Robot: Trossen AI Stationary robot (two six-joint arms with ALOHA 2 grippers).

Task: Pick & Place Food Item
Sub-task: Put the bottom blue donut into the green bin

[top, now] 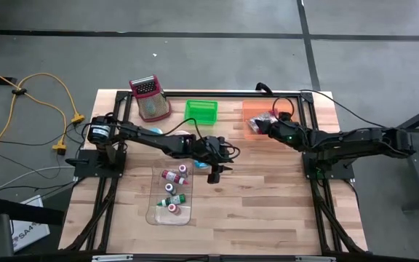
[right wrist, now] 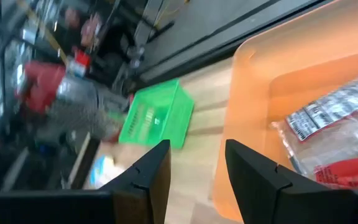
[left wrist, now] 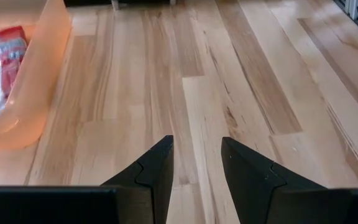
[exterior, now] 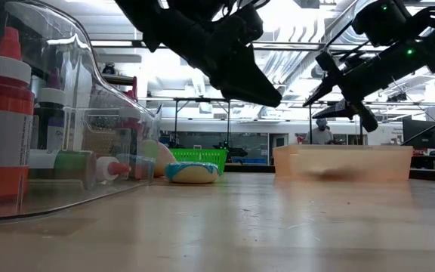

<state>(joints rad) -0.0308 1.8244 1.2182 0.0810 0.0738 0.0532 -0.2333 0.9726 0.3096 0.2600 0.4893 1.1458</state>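
Wooden desk on grey floor. Left arm reaches to desk centre, left end effector just beside clear tray of small bottles. Right end effector over orange bin holding packaged food item. Green basket near back edge, red-topped mesh container at its left. Yellow cable on floor

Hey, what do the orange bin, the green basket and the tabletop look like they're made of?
The orange bin looks like translucent plastic with a smooth matte finish: light glows through its walls. The green basket seems to be molded plastic, given its slotted lattice sides and bright uniform color. The tabletop appears to be pale wood planks, with visible grain and seams.
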